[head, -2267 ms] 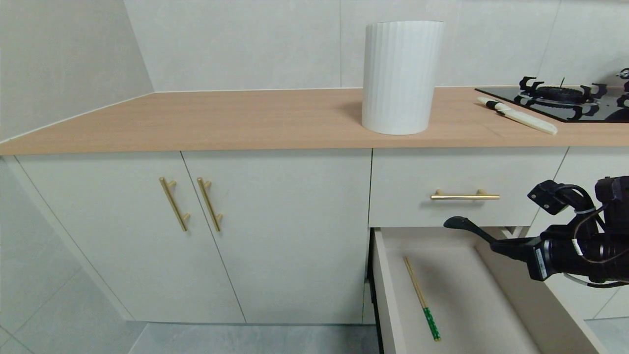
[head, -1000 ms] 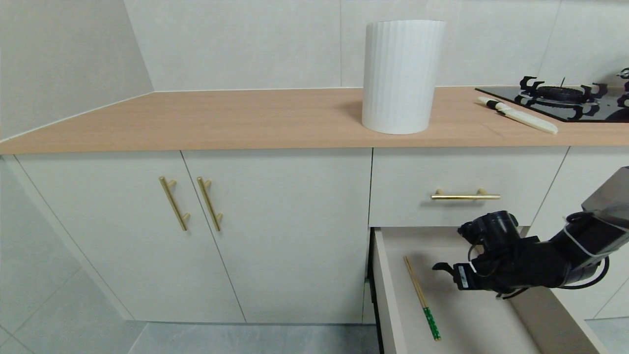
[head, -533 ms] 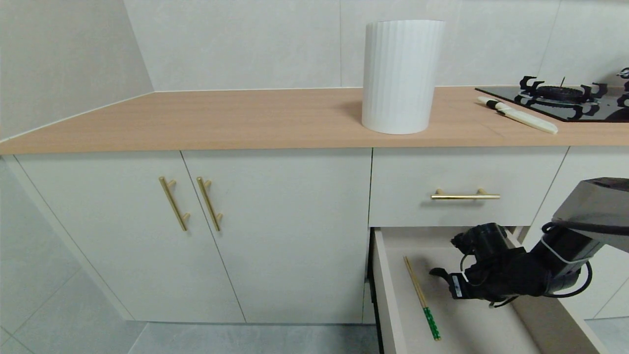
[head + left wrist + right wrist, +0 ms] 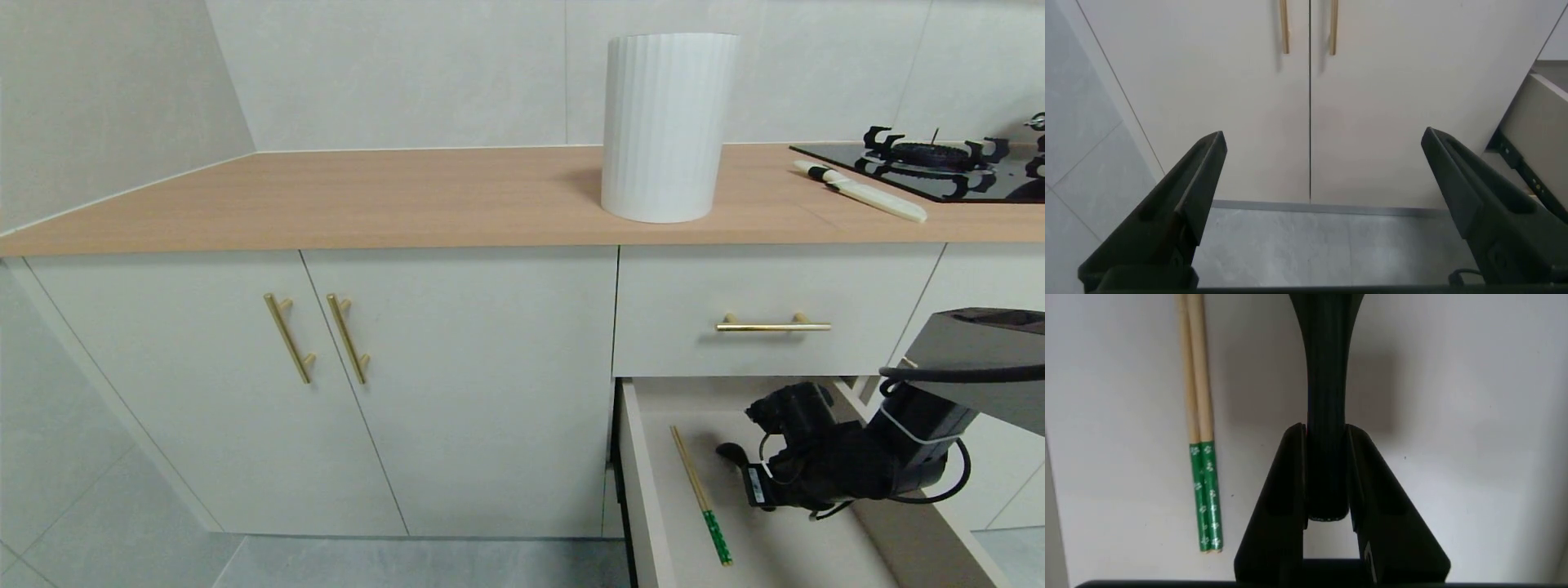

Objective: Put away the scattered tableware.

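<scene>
While its left end effector [image 4: 1323,143] hangs empty, jaws spread wide, before the cabinet doors [image 4: 1306,82], the robot's right end effector [image 4: 755,474] sits inside the open drawer [image 4: 643,490]. It is clamped on the handle of a black utensil [image 4: 728,450], whose rounded end is low over the drawer floor; contact cannot be judged. Green-tipped chopsticks [image 4: 700,495] lie just beside it, along the drawer's left wall. Let go too high or askew, the utensil could bounce onto the chopsticks and scatter them, and a careless exit could knock the closed drawer [image 4: 775,286] above. Farther back on the surface [image 4: 408,196], a tall white ribbed container [image 4: 665,126], contents hidden, stands near a pale knife [image 4: 861,193] not yet put away, beside the stove [image 4: 931,163].
</scene>
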